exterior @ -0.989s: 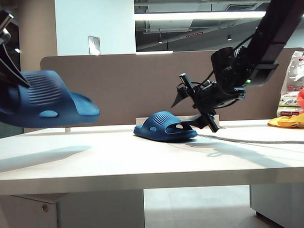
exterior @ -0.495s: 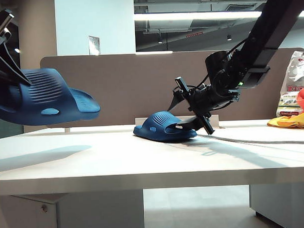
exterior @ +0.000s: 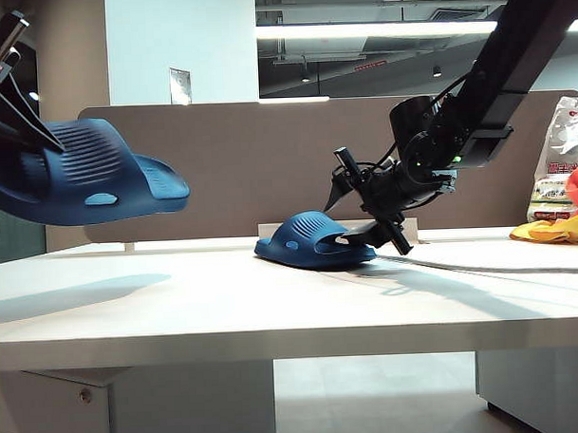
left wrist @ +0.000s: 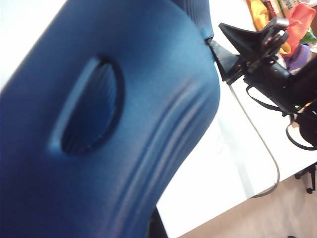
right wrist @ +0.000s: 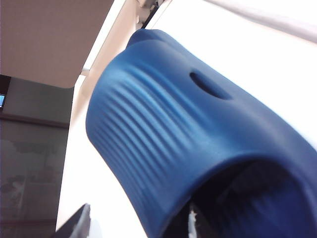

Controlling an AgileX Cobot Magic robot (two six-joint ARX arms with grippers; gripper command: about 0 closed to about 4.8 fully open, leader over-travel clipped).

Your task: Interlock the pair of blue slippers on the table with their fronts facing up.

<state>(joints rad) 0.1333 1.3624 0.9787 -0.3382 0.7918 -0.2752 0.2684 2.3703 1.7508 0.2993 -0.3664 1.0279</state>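
I see my left gripper (exterior: 16, 140) clenched on one blue slipper (exterior: 84, 181), holding it in the air well above the tabletop (exterior: 225, 295) and well apart from the second slipper (exterior: 314, 242). That second slipper lies flat on the tabletop just in front of the grey-brown divider panel (exterior: 240, 171). My right gripper (exterior: 365, 209) sits at its heel end with its jaws spread, not grasping it.

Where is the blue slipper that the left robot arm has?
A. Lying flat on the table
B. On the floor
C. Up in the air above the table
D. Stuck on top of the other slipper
C: the left pincer holds one slipper in the air, clear of the table, while the other slipper lies on the table by the right pincer.
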